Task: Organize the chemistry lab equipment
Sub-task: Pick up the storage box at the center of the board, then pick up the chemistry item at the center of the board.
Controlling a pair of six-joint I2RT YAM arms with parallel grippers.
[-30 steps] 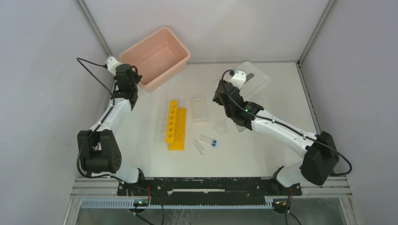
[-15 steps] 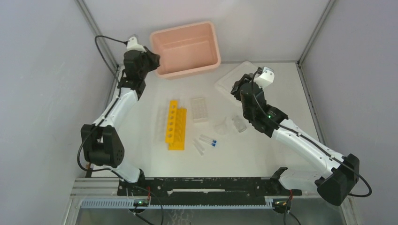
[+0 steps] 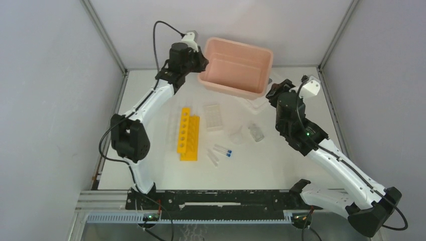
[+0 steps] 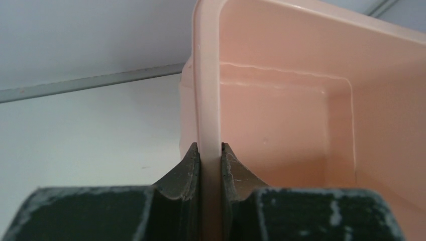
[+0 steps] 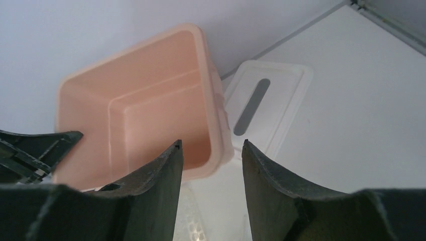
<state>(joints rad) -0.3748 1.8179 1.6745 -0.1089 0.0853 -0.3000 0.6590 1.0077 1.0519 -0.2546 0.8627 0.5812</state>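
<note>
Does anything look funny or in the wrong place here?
Yes. The pink bin is crooked, pinched by its rim in the left tool, with one corner overlapping the white slotted lid. Also, blue-capped tubes lie loose beside the yellow rack, not in its holes.

No readable text, labels, brands, numbers or signs anywhere in the overhead or either wrist view.
</note>
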